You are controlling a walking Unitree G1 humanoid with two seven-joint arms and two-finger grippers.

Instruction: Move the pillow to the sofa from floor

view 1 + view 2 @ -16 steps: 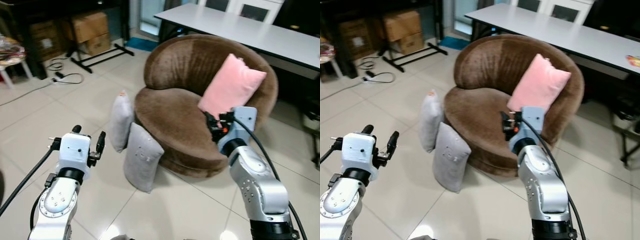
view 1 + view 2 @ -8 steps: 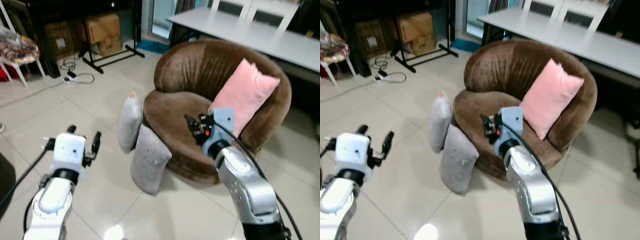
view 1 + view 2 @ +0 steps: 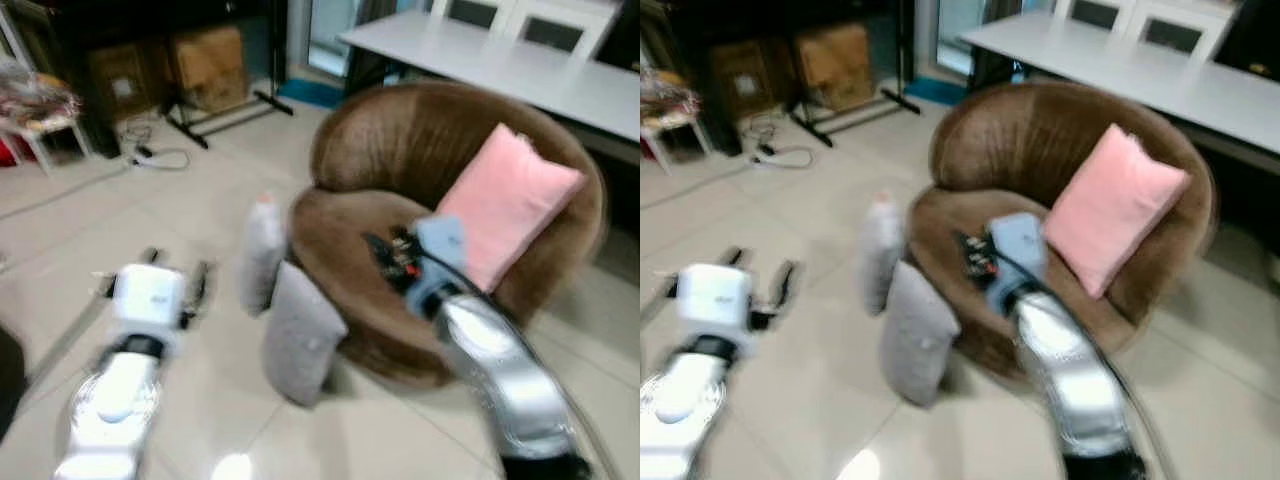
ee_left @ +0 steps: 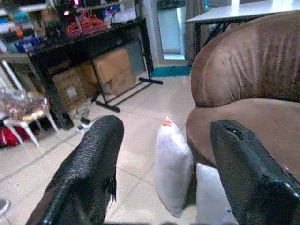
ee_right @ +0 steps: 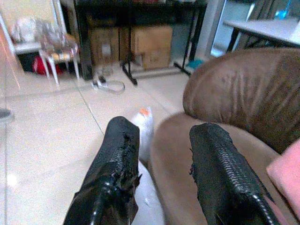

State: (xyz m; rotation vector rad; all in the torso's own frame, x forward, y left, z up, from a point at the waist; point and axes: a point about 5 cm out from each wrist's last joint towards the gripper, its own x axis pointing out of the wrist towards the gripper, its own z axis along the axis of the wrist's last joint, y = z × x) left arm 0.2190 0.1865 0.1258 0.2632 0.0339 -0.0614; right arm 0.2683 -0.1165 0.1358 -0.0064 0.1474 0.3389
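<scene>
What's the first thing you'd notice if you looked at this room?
Probably the bright pink square pillow leaning against the back of the round brown plush sofa. Next, two grey pillows standing on the pale tiled floor, propped against the sofa's front. The right gripper hangs over the seat and the open left gripper over the floor.

no legible text, labels or nos. anywhere. cardboard boxes (image 4: 110,70) under the black shelf (image 4: 89,40), behind the brown sofa (image 4: 253,89), show only blurry marks, unreadable. imgs too soft for any brand or sign.
</scene>
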